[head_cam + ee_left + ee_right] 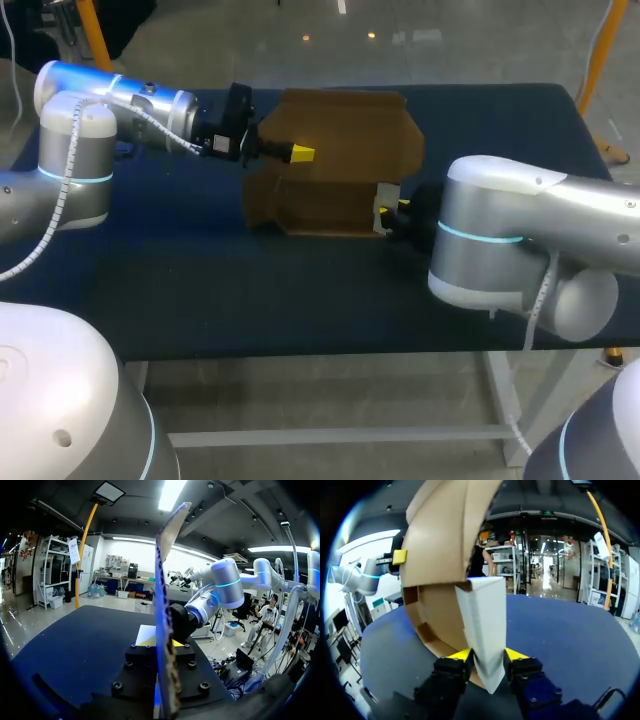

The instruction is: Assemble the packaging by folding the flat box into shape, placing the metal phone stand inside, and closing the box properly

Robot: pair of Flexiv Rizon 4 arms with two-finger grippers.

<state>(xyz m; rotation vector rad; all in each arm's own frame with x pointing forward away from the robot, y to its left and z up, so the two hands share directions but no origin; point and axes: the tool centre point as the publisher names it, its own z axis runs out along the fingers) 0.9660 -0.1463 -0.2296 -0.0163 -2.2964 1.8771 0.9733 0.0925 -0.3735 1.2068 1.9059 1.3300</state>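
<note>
Pinching box (pixel 340 140) with left tool (pixel 298 153), right tool (pixel 392 210) still closing at opposite end, long axis crosswise

Gap of left gripper (pixel 162 642): box (pixel 340 150) panel, clamped.
Gap of right gripper (pixel 487 657): white flap (pixel 485 625), not yet clamped.
Ahead of right gripper: curved box wall.
Beside right gripper: bare table (pixel 570 630).

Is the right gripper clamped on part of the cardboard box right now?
Not yet, the right gripper has its two yellow tips still closing on a pale flap of the cardboard box from both sides.
</note>
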